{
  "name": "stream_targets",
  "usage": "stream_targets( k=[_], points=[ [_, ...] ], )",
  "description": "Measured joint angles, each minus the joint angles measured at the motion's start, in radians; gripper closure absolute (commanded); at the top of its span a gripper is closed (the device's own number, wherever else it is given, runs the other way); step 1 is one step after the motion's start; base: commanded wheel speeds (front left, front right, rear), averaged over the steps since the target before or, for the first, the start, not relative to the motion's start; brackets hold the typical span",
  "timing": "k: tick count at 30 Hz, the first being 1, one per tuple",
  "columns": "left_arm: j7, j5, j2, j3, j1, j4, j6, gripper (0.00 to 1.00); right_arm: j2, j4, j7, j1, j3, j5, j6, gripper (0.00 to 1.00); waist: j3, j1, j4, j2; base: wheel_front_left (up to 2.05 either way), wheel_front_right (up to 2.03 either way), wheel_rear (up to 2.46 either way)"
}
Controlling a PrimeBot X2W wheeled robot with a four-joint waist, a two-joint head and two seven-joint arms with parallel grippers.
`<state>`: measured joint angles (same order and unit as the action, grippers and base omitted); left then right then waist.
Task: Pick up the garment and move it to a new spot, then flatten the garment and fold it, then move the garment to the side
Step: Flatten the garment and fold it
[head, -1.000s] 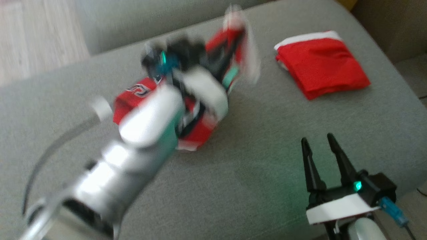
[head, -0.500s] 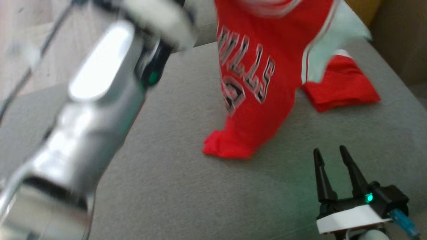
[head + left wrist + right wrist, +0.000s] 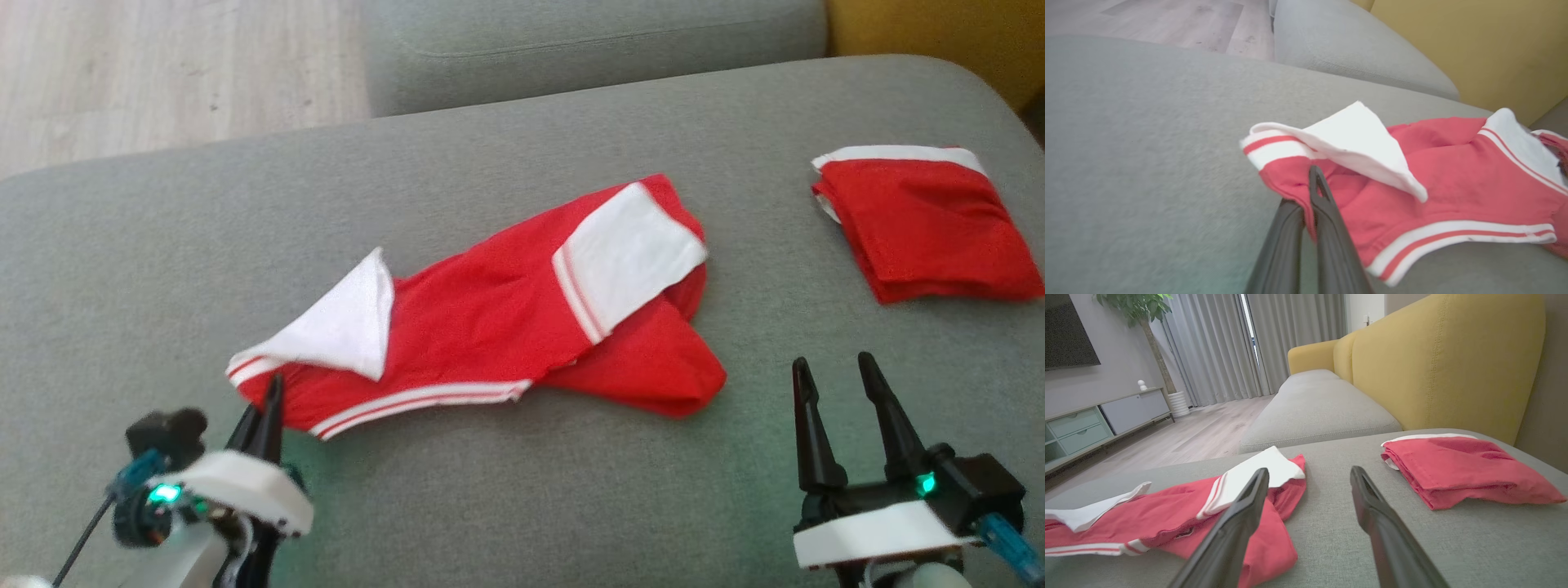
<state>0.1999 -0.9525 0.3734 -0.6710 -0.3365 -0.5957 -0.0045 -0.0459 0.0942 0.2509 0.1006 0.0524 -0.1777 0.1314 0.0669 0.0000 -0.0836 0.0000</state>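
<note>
Red fabric jersey with white panels and striped trim [image 3: 482,318] lay crumpled across the grey upholstered sofa cushion [image 3: 522,506]. Its nearest corner reached the left gripper [image 3: 269,400], whose two dark fingers were pressed together on the red hem just below a turned-over white flap. Half a second before, the jersey had been hanging in the air from the raised left arm, and a second before it had been a bunched heap. Now it was down on the cushion and stretched out long, so the carry to a new spot looked finished and flattening looked like the step in hand. To the near right, well apart from the cloth, the right gripper [image 3: 833,371] hovered with its fingers spread and nothing between them, free, by the look of it, to take the opposite end. Farther back the jersey was far from flat: one white panel lay folded over the red body and a red lobe was doubled beneath it. Beyond, to the right, a folded red garment with a white edge [image 3: 922,237] sat apart, with pale wooden floor [image 3: 163,65] behind the cushion.
</note>
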Motion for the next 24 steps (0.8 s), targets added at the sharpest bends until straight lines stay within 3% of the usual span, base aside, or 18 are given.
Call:
stream_targets(
  k=[5,6,7,8,13,16,19,24],
  points=[
    [0.035,0.041,0.028,0.024,0.034,0.024,0.060,1.00,0.000,0.004,0.000,0.014,0.000,0.003,0.000,0.00,-0.002,0.0000,0.026,0.0000,0.00,0.00,0.00],
    [0.040,0.062,0.029,0.026,0.034,0.029,0.075,0.82,0.000,0.004,0.000,0.014,0.000,0.003,0.000,0.00,-0.003,0.0000,0.029,0.0000,0.00,0.00,0.00],
    [0.041,0.082,0.029,0.027,0.034,0.034,0.094,0.18,0.000,0.004,0.000,0.014,0.000,0.003,0.000,0.00,-0.003,0.0000,0.031,0.0000,0.00,0.00,0.00],
    [0.041,0.105,0.027,0.030,0.034,0.042,0.117,0.00,0.000,0.006,0.000,0.014,0.001,0.003,0.000,0.00,-0.004,0.0000,0.032,0.0000,0.00,0.00,0.00],
    [0.048,0.305,0.032,0.049,0.026,0.132,0.276,0.00,0.000,0.009,0.000,0.014,0.010,0.003,0.000,0.00,-0.001,0.0000,0.028,0.0000,0.00,0.00,0.00],
    [0.049,0.436,0.032,-0.017,-0.016,0.186,0.345,0.00,0.001,0.008,0.000,0.014,0.011,0.003,0.000,0.00,0.012,-0.0001,0.020,0.0000,0.00,0.00,0.00],
    [0.001,0.515,0.001,-0.101,-0.099,0.223,0.352,0.00,0.001,0.005,0.000,0.012,0.011,0.003,0.000,0.00,0.038,0.0000,0.014,0.0000,0.00,0.00,0.00],
    [-0.136,0.587,-0.121,-0.232,-0.285,0.201,0.276,0.00,0.001,-0.005,0.000,-0.015,0.020,0.009,0.000,0.00,0.096,0.0001,-0.002,0.0000,0.00,0.00,0.00]
  ],
)
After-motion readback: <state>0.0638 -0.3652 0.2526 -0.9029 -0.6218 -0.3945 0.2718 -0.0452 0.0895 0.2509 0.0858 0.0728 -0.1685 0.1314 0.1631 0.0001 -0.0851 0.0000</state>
